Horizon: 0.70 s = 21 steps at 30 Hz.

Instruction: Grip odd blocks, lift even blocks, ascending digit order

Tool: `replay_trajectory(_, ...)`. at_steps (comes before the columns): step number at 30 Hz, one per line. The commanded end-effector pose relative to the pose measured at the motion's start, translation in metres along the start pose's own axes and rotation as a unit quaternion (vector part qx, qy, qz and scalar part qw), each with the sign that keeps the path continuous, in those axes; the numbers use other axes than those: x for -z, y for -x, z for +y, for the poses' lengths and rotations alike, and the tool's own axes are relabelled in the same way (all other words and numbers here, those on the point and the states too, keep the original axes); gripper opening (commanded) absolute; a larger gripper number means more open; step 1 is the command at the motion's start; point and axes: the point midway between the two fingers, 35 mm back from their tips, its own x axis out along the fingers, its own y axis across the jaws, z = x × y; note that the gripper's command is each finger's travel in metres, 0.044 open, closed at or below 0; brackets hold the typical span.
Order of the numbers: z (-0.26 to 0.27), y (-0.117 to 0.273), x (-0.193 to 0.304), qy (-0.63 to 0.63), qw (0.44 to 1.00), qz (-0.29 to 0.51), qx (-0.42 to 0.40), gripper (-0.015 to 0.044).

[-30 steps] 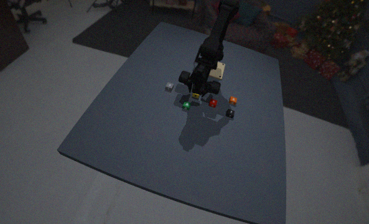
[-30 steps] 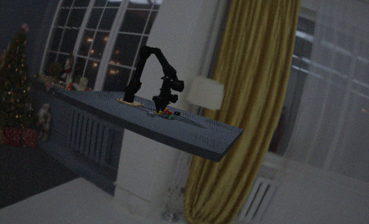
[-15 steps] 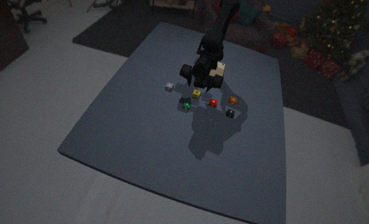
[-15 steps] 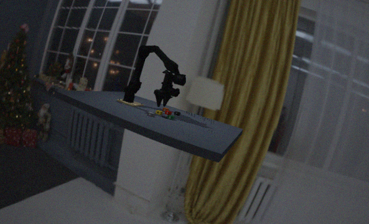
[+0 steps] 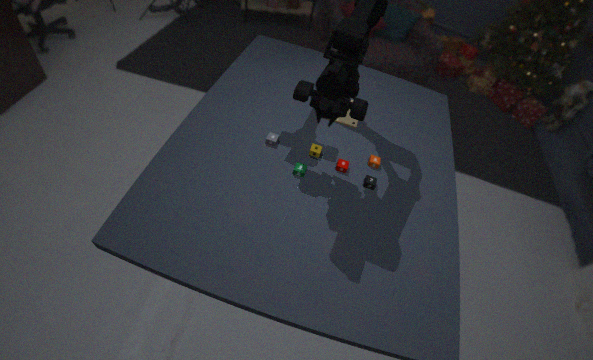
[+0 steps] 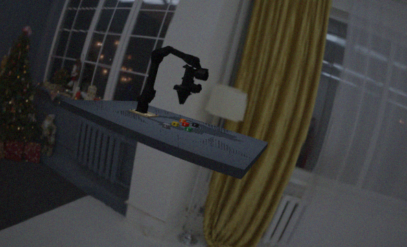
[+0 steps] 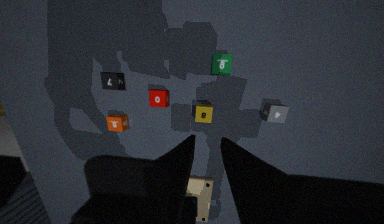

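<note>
My gripper is partly open and empty, high above the table. Six blocks stand apart on the table. The red block shows 0. The yellow block shows 8, just ahead of the fingertips in the wrist view. The grey block seems to show 4. The black block shows 7. The green block and the orange block each show a barred digit, 6 or 9, too small to tell.
The blocks stand on the blue-grey table. The arm's pale base plate is behind them. The arm's shadow lies across several blocks.
</note>
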Motion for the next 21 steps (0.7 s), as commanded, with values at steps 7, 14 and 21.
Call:
replay_trajectory(7, -0.015, 0.005, -0.047, 0.002, 1.000, -0.001, 0.001, 0.0120)
replay_trajectory(14, -0.028, 0.003, -0.082, 0.002, 1.000, -0.002, 0.002, 0.0120)
replay_trajectory(21, -0.029, -0.070, -0.083, 0.002, 1.000, -0.002, 0.002, 0.0304)
